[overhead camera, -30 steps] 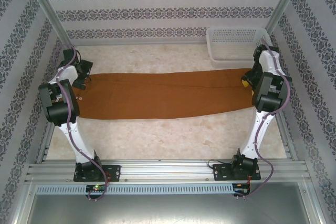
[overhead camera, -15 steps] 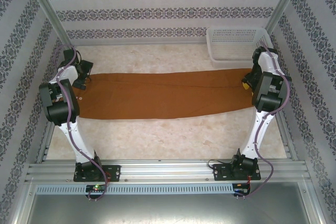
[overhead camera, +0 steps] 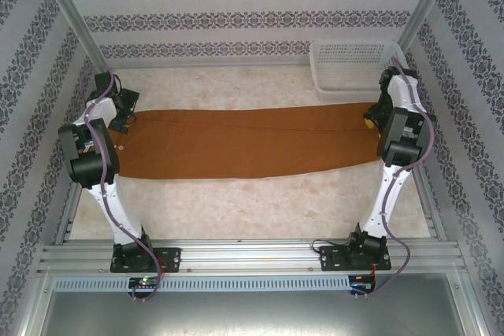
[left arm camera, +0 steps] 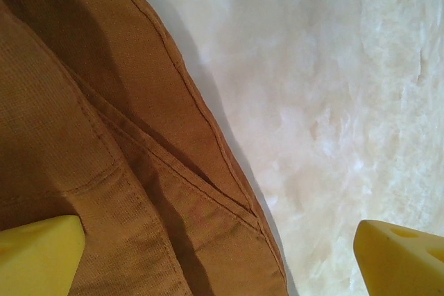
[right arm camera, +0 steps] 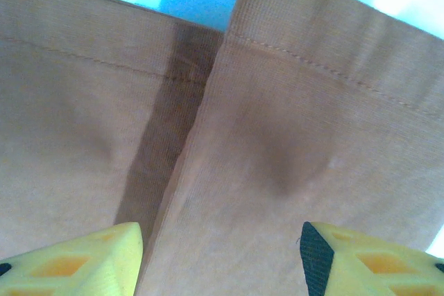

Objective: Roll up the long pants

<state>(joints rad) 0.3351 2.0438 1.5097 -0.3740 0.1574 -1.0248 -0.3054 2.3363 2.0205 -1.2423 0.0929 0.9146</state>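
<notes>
Across the middle of the pale marbled worktop point(overhead camera: 236, 202) the rust-brown cloth long pants point(overhead camera: 236, 143) lie flat at full length, waist end to the left and the two leg hems to the right, their far right corner near the white mesh plastic basket point(overhead camera: 331, 76). No part of the cloth is rolled yet, so I judge the work to be at its very start: the arms are set at the two ends, ready to take hold.

The left gripper point(left arm camera: 218, 261) hangs over the far edge of the waist with its jaws as wide as they go, one yellow finger point(left arm camera: 38, 254) above the cloth and the other above bare worktop, holding nothing. The right gripper point(right arm camera: 222, 261) sits over the hem end with its jaws partly spread across both legs, the cloth below lying smooth and unpinched; whether the fingertips touch it I cannot tell.

The next move likely calls for one end to be pinched across its width, lifted and turned over on itself, evenly so the roll does not skew
</notes>
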